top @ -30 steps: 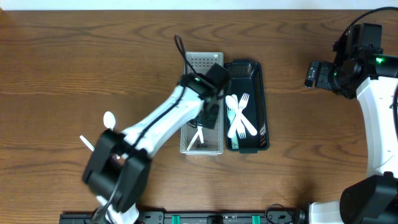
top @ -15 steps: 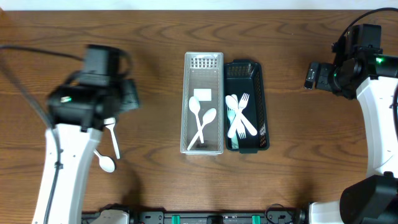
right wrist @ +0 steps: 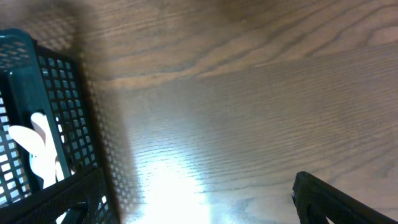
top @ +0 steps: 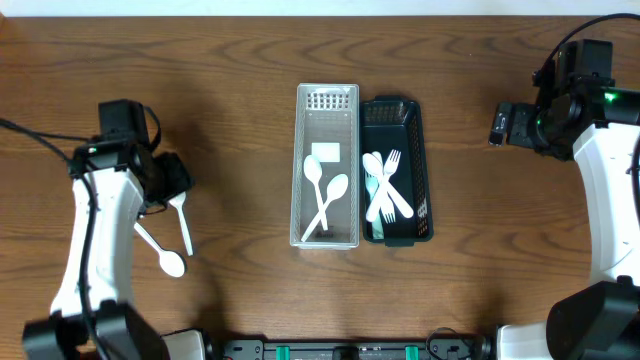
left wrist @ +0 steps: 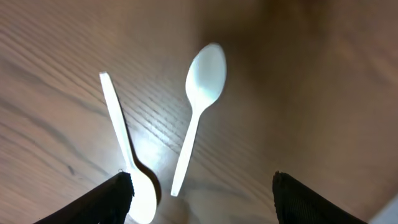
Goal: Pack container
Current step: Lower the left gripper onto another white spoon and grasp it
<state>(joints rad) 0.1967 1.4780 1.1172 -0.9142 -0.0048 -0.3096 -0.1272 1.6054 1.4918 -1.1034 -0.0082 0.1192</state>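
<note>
**Two spoons in, two out on the wood, both grippers empty**

The left gripper [top: 168, 182] hangs at the far left of the table [top: 240, 90], fingers [left wrist: 106, 202] spread wide with nothing between them. Right under it lie two loose white spoons: the near spoon [top: 184, 228] and the outer spoon [top: 165, 255], side by side, pointing opposite ways and not touching. In the middle, the clear container [top: 327, 100] holds two packed spoons [top: 318, 190], crossed at the handles, plus one white card [top: 325, 151]. Touching its right side, the dark basket [top: 400, 112] carries white cutlery [top: 385, 190], overlapped so I can't count it. The right gripper [top: 500, 122] waits well off to the right, also wide open and empty.
</note>
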